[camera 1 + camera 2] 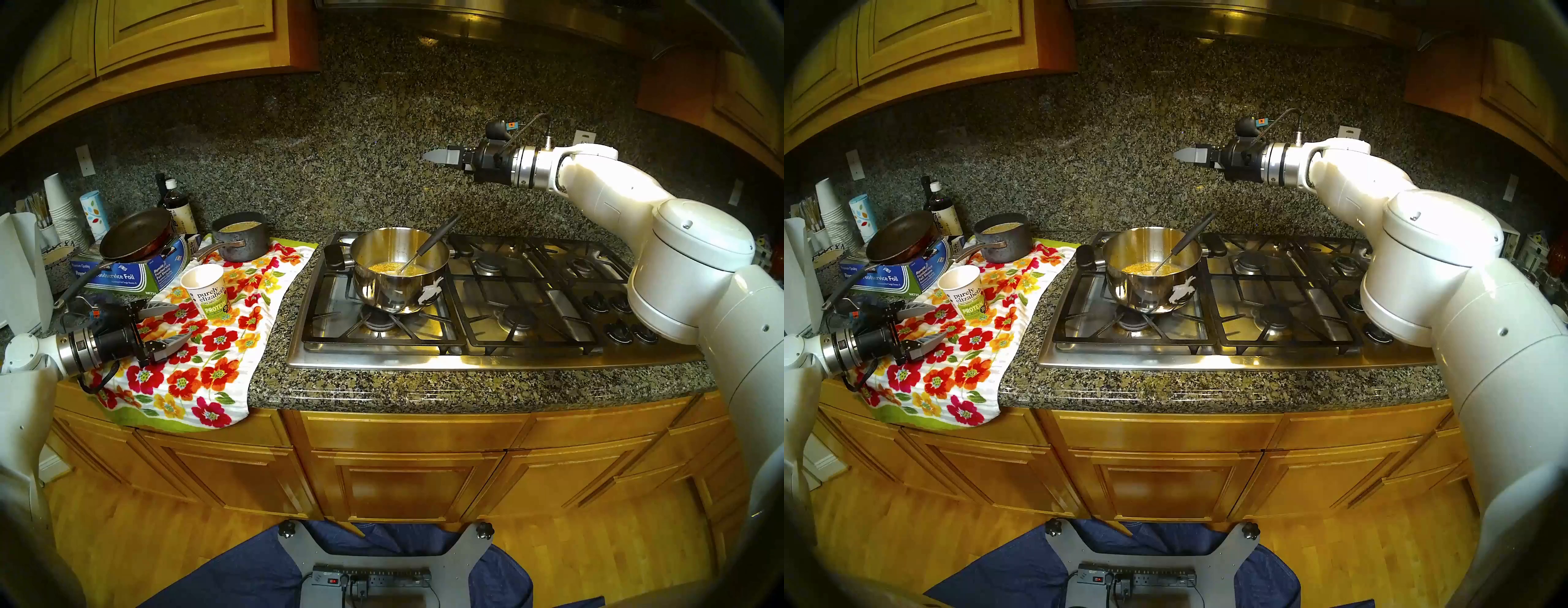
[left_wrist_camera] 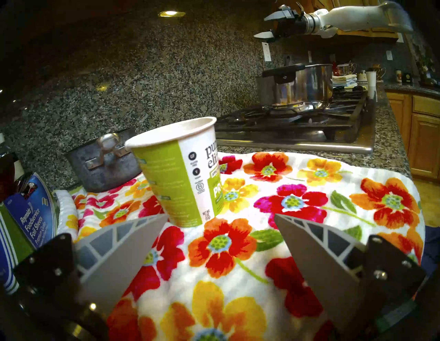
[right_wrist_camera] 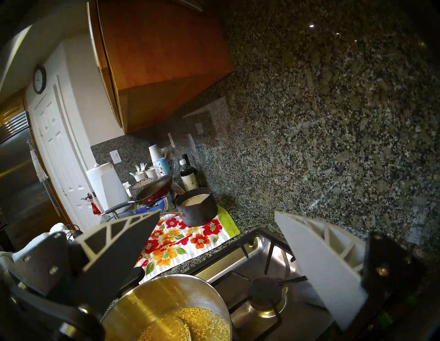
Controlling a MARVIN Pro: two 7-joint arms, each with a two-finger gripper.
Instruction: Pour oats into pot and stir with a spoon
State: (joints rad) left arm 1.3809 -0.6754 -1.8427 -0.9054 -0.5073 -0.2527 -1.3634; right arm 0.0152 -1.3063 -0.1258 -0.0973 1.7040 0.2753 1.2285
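Shiny stainless-steel saucepan (image 1: pixel 399 271) stands on the gas cooktop's (image 1: pixel 488 339) front-left burner, holding pale yellow oat flakes (image 1: pixel 384 268) and the dark-handled silver spoon (image 1: pixel 428 248). Right gripper (image 1: pixel 432 156) hangs above the saucepan, released, empty. Left gripper (image 1: pixel 172 325), spread and empty, sits left of the saucepan beside the white-green paper cup (image 1: pixel 208 293).

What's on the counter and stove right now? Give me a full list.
pot: one, shiny steel, on the front-left burner
oats: yellow flakes, in the pot
spoon: one, dark handle, leaning in the pot
oat cup: one, white and green, upright on the towel
floral towel: one, left of the stove
dark pot: one, grey, at the towel's back edge
frying pan: one, black, on the foil box
left gripper: open, empty, near the cup
right gripper: open, empty, above the stove
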